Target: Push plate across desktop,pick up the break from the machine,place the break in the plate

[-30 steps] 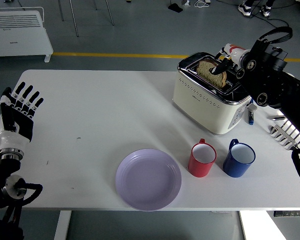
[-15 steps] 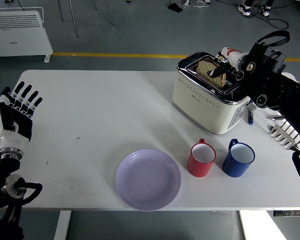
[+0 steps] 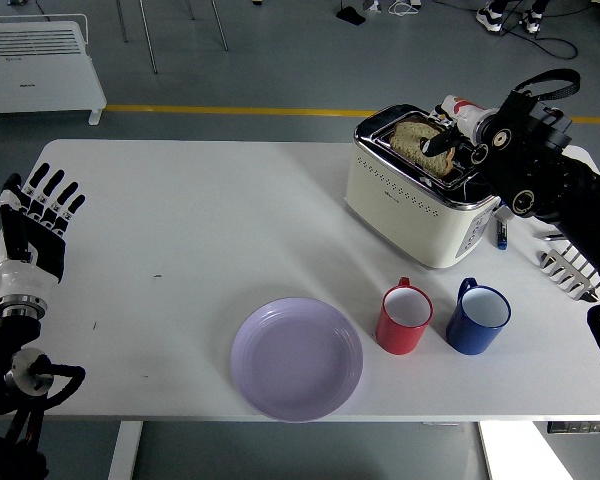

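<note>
A cream and chrome toaster (image 3: 415, 200) stands at the table's back right with a brown slice of bread (image 3: 420, 146) sticking up out of its slot. My right hand (image 3: 448, 140) reaches over the toaster top, its fingers closed on the slice's right edge. A lilac plate (image 3: 296, 358) lies near the front edge, left of the cups. My left hand (image 3: 38, 222) rests upright at the table's left edge, fingers spread and holding nothing.
A red cup (image 3: 405, 318) and a blue cup (image 3: 477, 318) stand side by side in front of the toaster, right of the plate. A small blue item (image 3: 501, 229) and a white rack (image 3: 570, 268) lie at the far right. A white heater (image 3: 38, 62) stands on the floor behind.
The bread slice has tilted and shifted slightly leftward in the slot as my right hand closed in on it. The left hand, plate and cups have not moved.
</note>
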{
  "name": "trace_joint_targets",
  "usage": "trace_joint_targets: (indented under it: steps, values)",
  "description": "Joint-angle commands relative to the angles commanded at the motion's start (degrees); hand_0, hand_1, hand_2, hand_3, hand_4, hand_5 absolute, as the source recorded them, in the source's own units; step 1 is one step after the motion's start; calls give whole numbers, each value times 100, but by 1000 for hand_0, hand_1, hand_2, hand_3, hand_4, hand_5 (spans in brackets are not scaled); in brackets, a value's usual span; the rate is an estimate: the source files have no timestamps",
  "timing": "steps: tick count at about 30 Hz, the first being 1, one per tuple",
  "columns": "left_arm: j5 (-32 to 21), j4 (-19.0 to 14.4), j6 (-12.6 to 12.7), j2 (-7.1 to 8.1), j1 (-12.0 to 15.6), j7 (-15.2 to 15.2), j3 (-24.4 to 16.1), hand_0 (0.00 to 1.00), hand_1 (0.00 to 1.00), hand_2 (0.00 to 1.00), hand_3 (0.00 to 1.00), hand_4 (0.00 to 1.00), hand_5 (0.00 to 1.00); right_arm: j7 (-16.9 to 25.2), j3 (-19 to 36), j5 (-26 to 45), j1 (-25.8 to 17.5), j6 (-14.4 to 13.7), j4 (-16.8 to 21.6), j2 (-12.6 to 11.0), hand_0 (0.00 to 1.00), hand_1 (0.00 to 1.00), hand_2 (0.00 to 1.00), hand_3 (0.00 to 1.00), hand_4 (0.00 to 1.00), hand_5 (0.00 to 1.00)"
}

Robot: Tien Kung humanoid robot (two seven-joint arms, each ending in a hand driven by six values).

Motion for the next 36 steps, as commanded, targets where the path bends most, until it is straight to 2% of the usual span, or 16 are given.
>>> trace_joint_targets:
  steps: [7, 13, 25, 36]
  values:
    - [-1, 24, -2, 0, 18, -8, 7, 772, 800, 861, 853, 578, 998, -22, -7, 29, 9, -3, 34, 0, 520, 501, 504, 510, 429, 24]
    - [-2, 31, -6, 0, 54, -12, 13, 772, 800, 861, 851, 580, 998, -110, 111, -297, 41, 64, 194, 0, 514, 492, 498, 499, 409, 16]
    - [-3, 45, -12, 0, 143, -18, 33, 771, 800, 861, 851, 580, 998, -356, 466, -1094, 203, 335, 866, 0, 492, 482, 495, 489, 393, 2]
    - [-3, 41, -8, 0, 183, -19, 25, 771, 800, 861, 851, 581, 998, -471, 651, -1523, 506, 488, 1396, -451, 484, 480, 492, 487, 390, 2]
